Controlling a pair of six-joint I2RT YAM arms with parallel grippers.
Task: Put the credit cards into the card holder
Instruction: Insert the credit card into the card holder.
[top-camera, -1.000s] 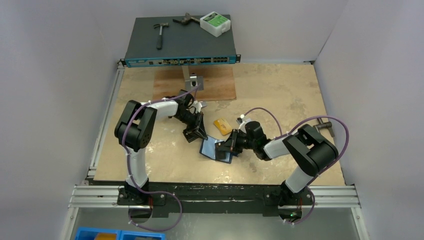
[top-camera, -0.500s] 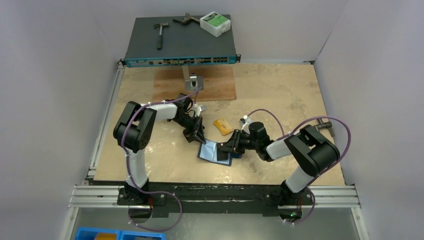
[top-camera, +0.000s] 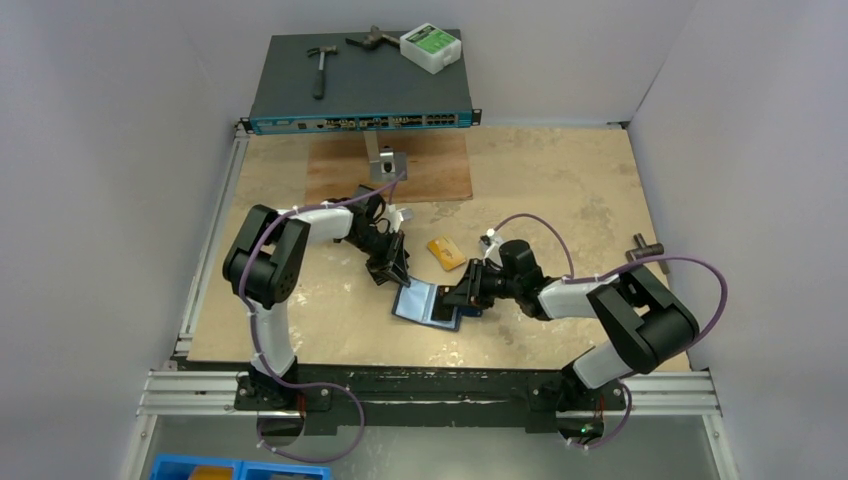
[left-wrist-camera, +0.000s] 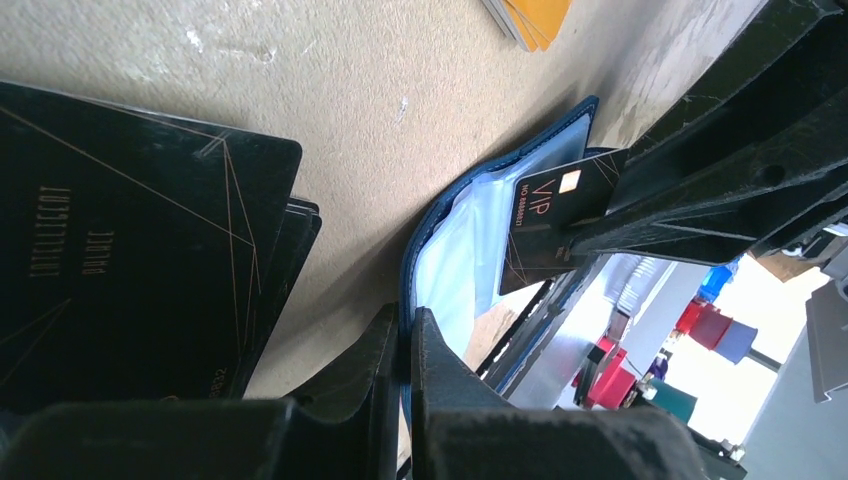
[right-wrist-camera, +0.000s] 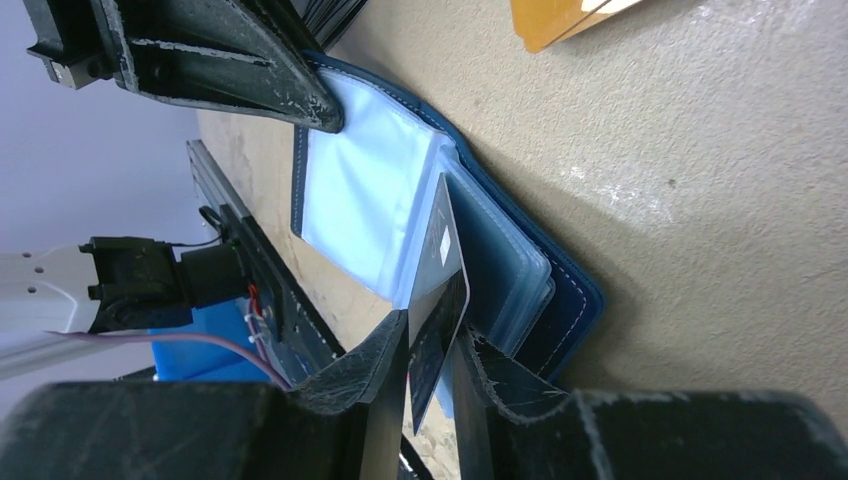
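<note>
The left gripper (left-wrist-camera: 405, 325) clenches its jaws on the flap edge of the card holder (left-wrist-camera: 450, 260), open on the worktop (top-camera: 580, 200); rightward, the black VIP card (right-wrist-camera: 442, 285) stands edge-on, long axis pointing into a sleeve, between the jaws of the right gripper (right-wrist-camera: 432, 332); whether they grip, I cannot tell

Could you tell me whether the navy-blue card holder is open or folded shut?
Open: the navy-blue folding card holder lies spread, its pale blue inner sleeves exposed, with the left gripper shut on one flap's edge.
</note>
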